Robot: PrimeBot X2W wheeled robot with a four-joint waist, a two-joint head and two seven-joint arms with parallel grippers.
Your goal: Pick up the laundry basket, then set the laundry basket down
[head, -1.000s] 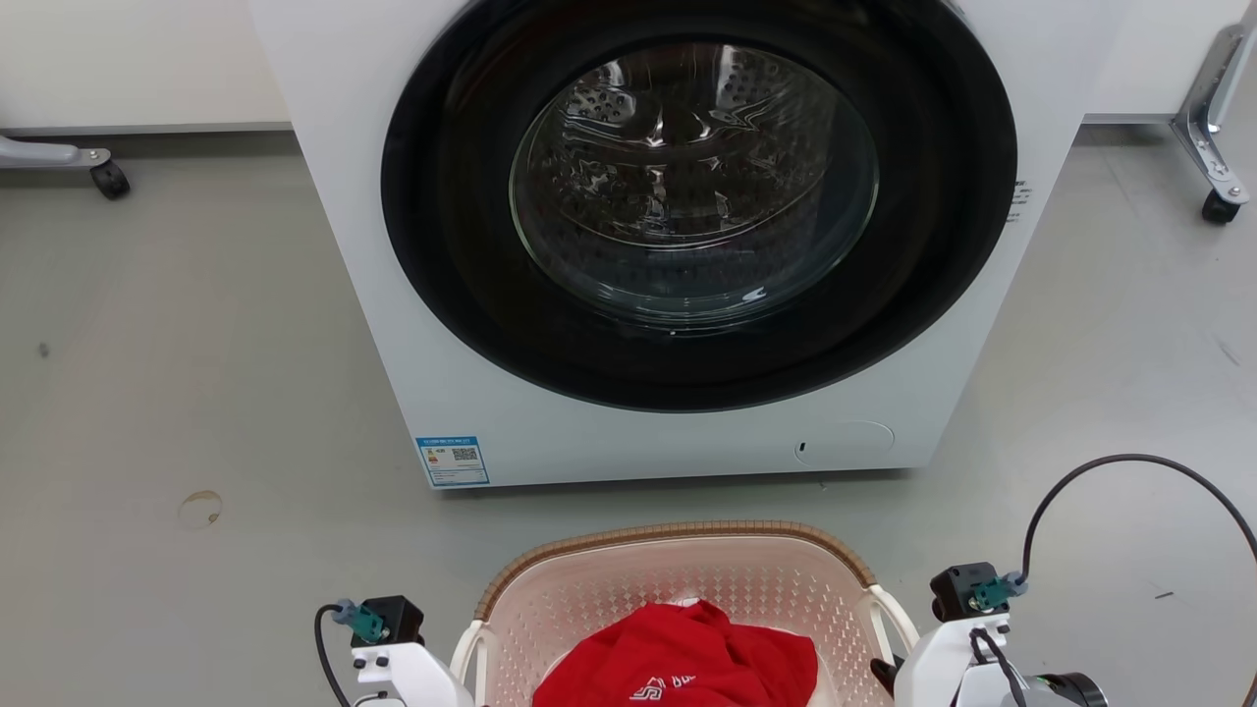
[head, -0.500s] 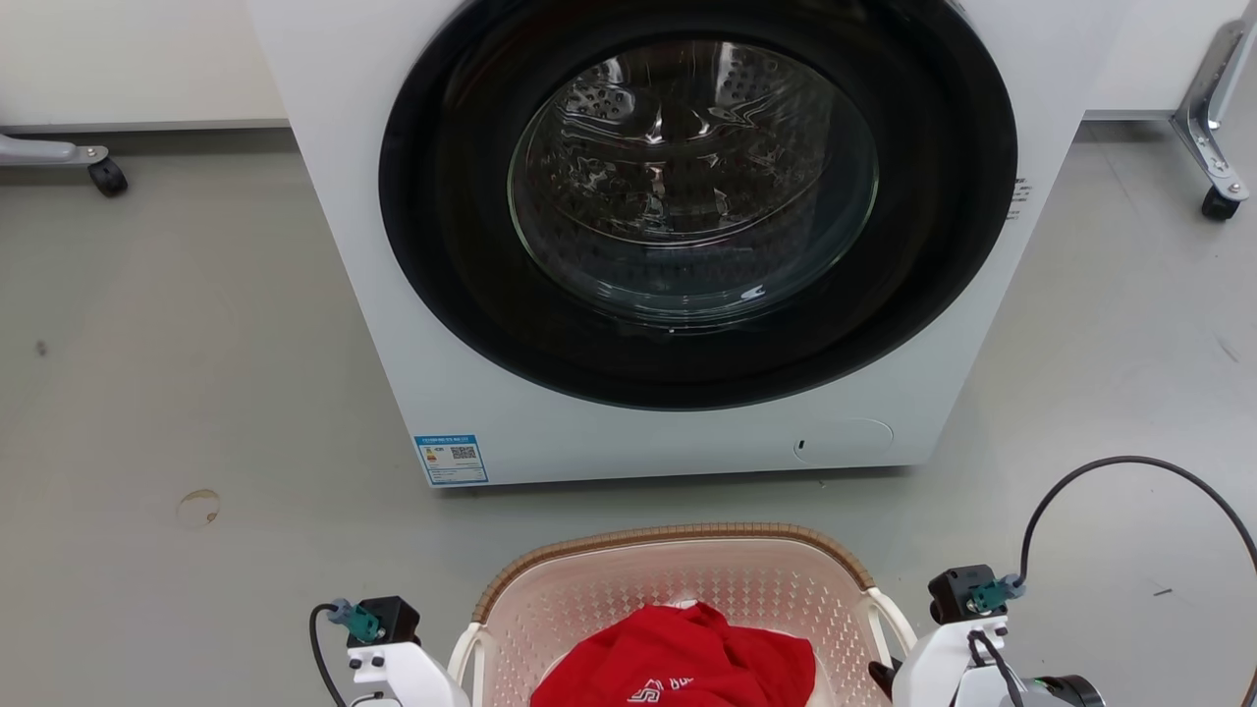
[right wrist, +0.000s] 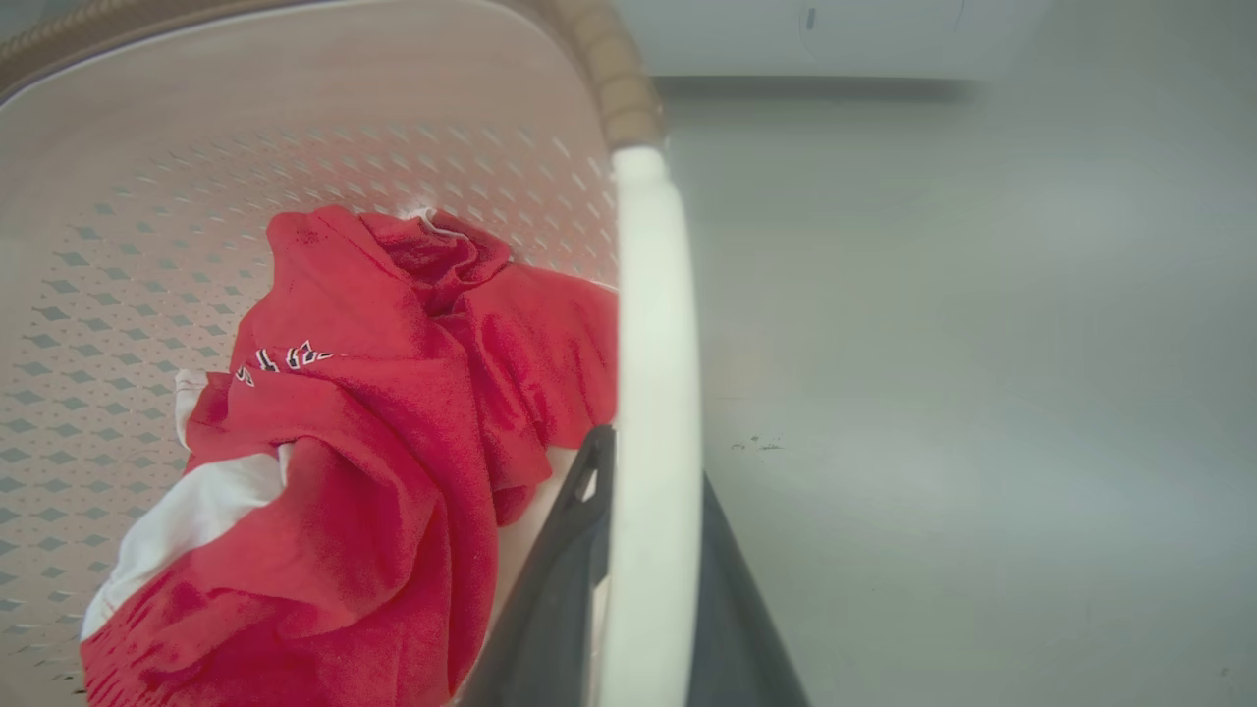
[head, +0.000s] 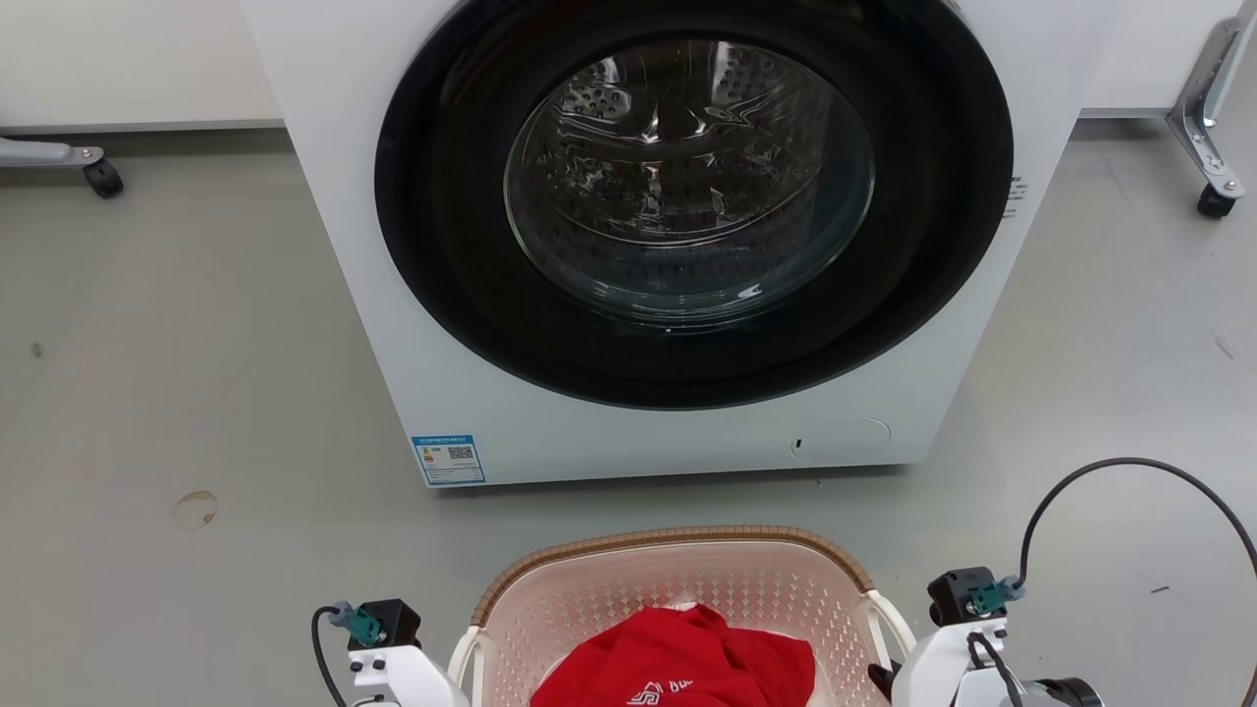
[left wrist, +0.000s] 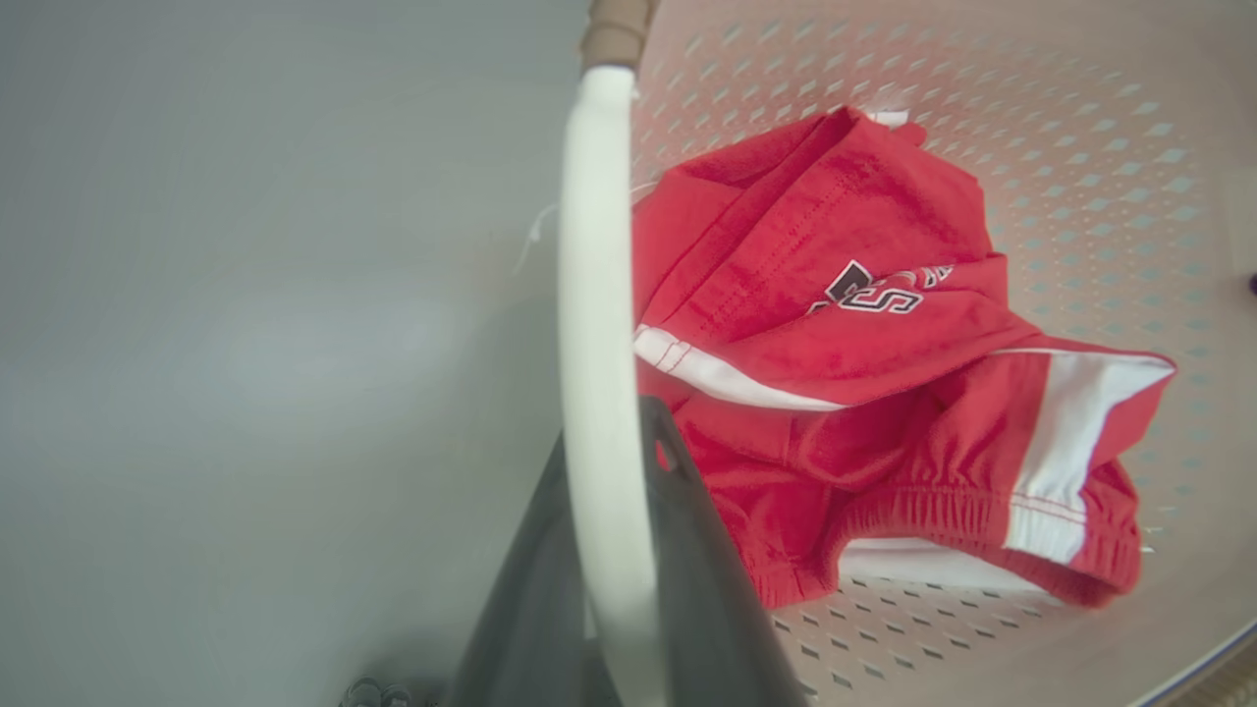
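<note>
The laundry basket, pale pink with a brown woven rim, is at the bottom centre of the head view, in front of the washing machine. A red garment with white stripes lies in it. In the left wrist view my left gripper is shut on the basket's white loop handle. My right gripper is shut the same way on the other white handle. Both wrists flank the basket. Whether the basket rests on the floor I cannot tell.
A big white washing machine with a round dark glass door stands close beyond the basket. Grey floor spreads to both sides. Caster legs stand at the far left and far right. A black cable loops above my right wrist.
The basket and both wrists sit a touch lower in the head view, and the whole picture has drifted slightly left. Both grips on the handles are unchanged.
</note>
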